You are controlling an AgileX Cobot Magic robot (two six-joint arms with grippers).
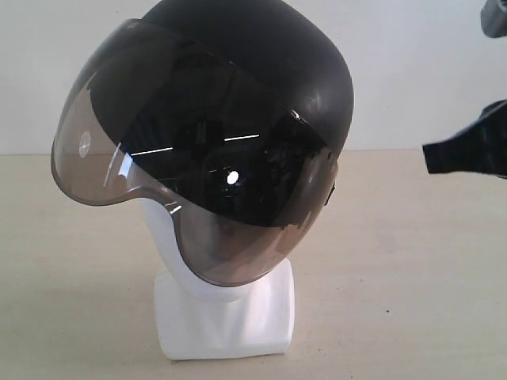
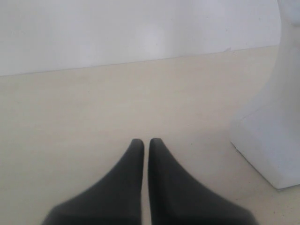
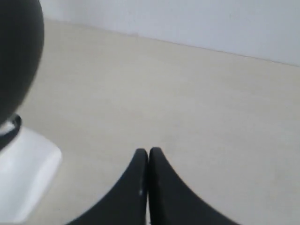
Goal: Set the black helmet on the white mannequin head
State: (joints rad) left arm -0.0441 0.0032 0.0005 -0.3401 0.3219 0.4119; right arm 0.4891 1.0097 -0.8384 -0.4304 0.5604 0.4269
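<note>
ok so the black helmet (image 1: 253, 71) sits on the white mannequin head (image 1: 226, 317), clear of left fingers (image 2: 126, 183) and right fingers (image 3: 166, 192), both closed, empty

No legible text on the black helmet (image 1: 261, 47), none on the white mannequin head (image 1: 226, 317)

Exterior camera faces the black helmet (image 1: 261, 55) close, from the front; both wrist cameras look low across the desk (image 2: 93, 117), sharing the white mannequin head (image 2: 269, 140).
</note>
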